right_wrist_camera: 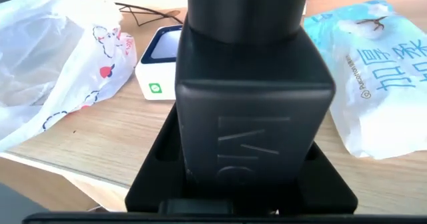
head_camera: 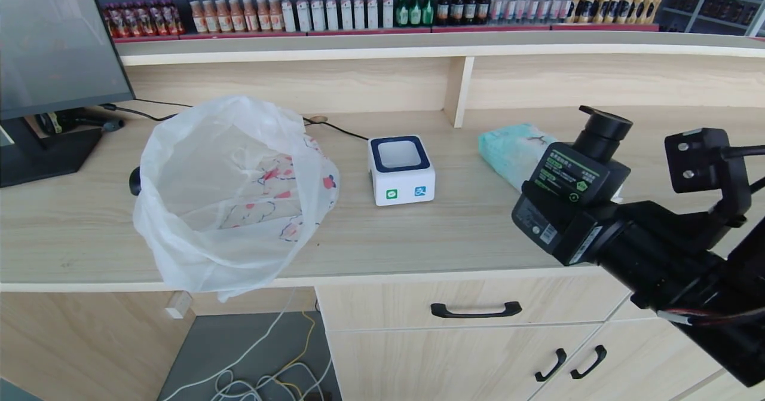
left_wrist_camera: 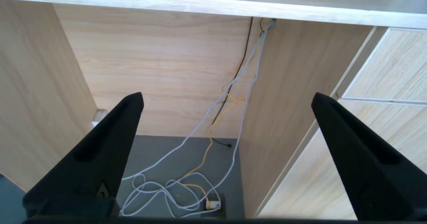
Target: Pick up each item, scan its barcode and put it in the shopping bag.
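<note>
Right claw (head_camera: 583, 233) is nearest, clamped across the square body of one black pump bottle (head_camera: 574, 180), held tilted above the right end of the tabletop (head_camera: 418, 233), barcode label facing outward. I judge the bottle rigid, smooth-sided and fairly weighty, so the flat sides below the shoulder suit a grip. One pale-blue soft pack (head_camera: 514, 150) lies beyond it; light and squashy, I'd pinch it mid-body. One scanner (head_camera: 400, 171), one shopping bag (head_camera: 233, 192). Left claw (left_wrist_camera: 227, 101) hangs spread wide below the tabletop edge.
</note>
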